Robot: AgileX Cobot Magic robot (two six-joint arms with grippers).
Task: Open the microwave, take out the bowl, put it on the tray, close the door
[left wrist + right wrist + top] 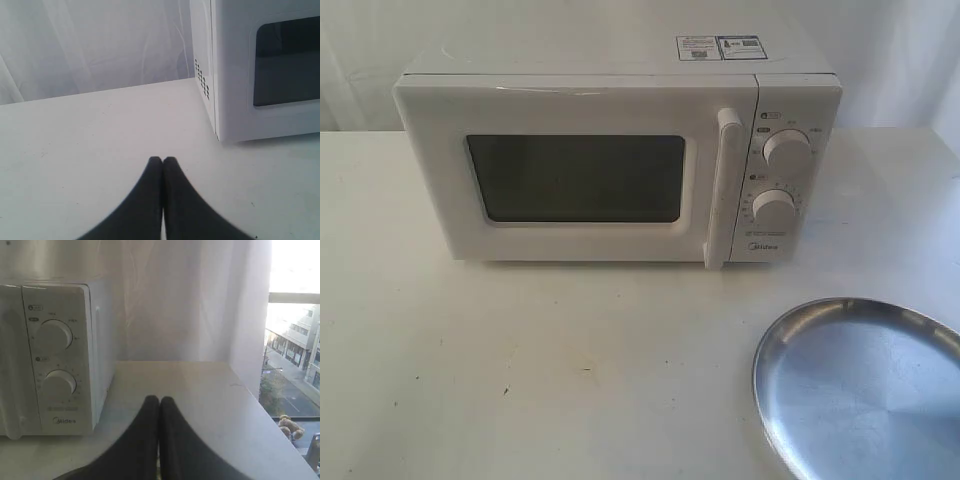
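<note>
The white microwave (620,150) stands at the back of the table, its door (575,175) closed, with the vertical bar handle (723,185) beside two round knobs (785,148). The silver tray (865,390) lies at the front right. The bowl is hidden. Neither arm shows in the exterior view. My left gripper (162,160) is shut on nothing, above bare table off the microwave's (260,70) left corner. My right gripper (159,399) is shut and empty, off the microwave's (50,355) knob side; the tray's dark rim (75,472) peeks under it.
White curtains hang behind the table. The table's right edge (260,405) runs along a window with a street far below. Open table surface (520,370) stretches in front of the microwave, left of the tray.
</note>
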